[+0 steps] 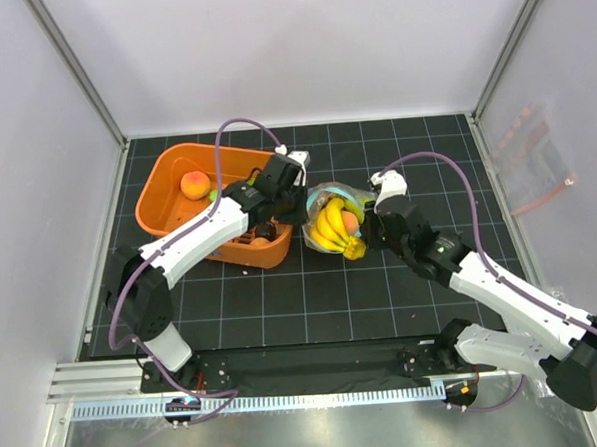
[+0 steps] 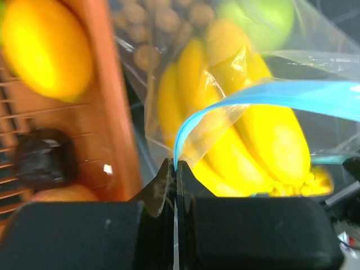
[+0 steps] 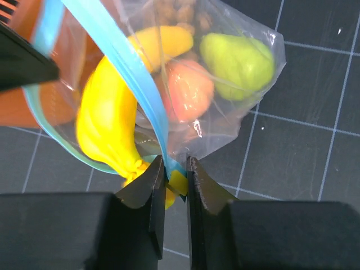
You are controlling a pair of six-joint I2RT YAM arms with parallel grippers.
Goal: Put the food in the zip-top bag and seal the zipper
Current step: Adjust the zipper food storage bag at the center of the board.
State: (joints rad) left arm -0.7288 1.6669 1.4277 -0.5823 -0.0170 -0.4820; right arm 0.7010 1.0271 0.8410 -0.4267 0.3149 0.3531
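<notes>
The clear zip-top bag [image 1: 333,214] lies just right of the basket and holds a yellow banana bunch [image 1: 331,227], a peach [image 3: 188,90], a green piece [image 3: 239,59] and brown balls [image 2: 152,34]. My left gripper [image 1: 300,205] is shut on the teal zipper [image 2: 270,95] at the bag's left end, the strip pinched between its fingertips [image 2: 176,169]. My right gripper [image 1: 365,235] is shut on the zipper's other end [image 3: 129,73], with a small yellow tab [image 3: 180,181] between its jaws. The bag's mouth gapes between the two grips.
The orange slotted basket [image 1: 166,180] stands at the left, touching the bag, with a peach [image 1: 194,184], a lemon [image 2: 48,48] and a dark piece [image 2: 42,157] inside. A clear sheet with a pink-red strip [image 1: 541,161] shows against the right wall.
</notes>
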